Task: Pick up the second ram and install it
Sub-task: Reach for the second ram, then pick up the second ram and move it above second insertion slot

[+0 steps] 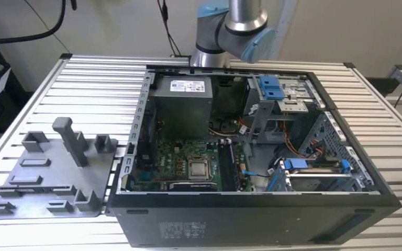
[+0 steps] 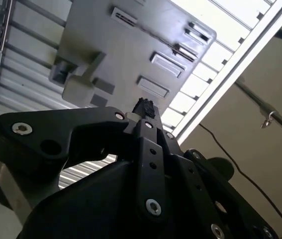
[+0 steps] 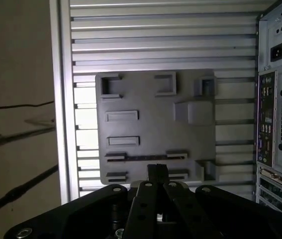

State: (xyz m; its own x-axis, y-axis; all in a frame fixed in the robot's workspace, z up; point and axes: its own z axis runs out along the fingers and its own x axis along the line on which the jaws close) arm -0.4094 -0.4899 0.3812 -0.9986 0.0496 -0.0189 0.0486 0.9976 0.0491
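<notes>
You cannot pick out the second ram for sure: a dark strip stands on edge beside the processor inside the open case (it may be the stick), well off to the side of the gripper. In the exterior view the arm is cut off by the upper edge. The gripper hangs high above the grey tray, pointing down at it, fingertips pressed together.

Arm bent at joint, gripper pointing downward, closed
</notes>
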